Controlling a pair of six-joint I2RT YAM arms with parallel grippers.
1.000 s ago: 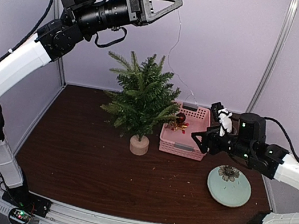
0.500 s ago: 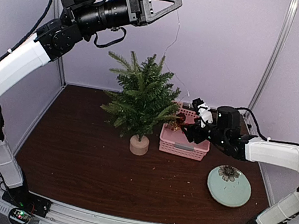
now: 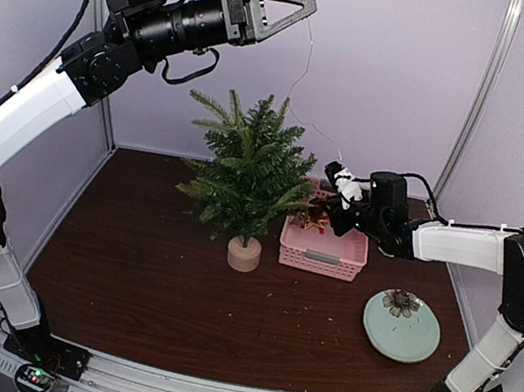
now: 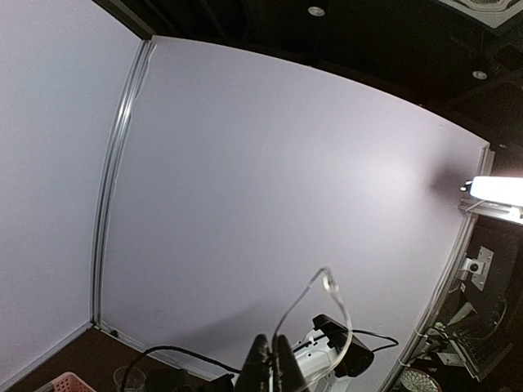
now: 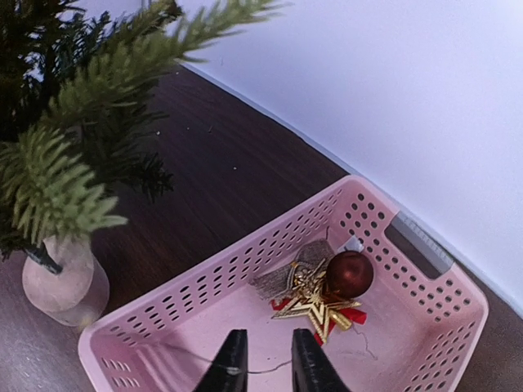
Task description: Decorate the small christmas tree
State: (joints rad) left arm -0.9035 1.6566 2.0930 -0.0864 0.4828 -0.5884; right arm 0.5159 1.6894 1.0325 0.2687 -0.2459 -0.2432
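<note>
**Wire up high, jaws low over the basket**

Up top, left gripper [image 3: 311, 5] shut tight on a thin clear wire [image 4: 325, 272], held well above the small christmas tree [image 3: 247, 168]. Looks like a light string, though too fine here to say for sure. Down below, right gripper [image 5: 265, 363] hovering above the pink basket [image 5: 204, 286], jaws only a narrow gap apart, a hair-thin strand crossing between them, nothing clamped that can be seen. Just ahead of the fingertips: a gold star [image 5: 315, 306] and a red bauble [image 5: 347, 273], touching each other.

Standing upright on the dark table [image 3: 146, 277], just left of the basket and taller than it: the tree on its pale wooden stump [image 3: 244, 253].

Handling, as a guess: light and top-heavy on that small round base, so easy to tip. Soft, springy needle branches, likely to bend away under any push (and to snag fine wire). Best steadied low, at the trunk just above the stump, not by the tips. Draping from above should beat pressing in from the side.
</note>
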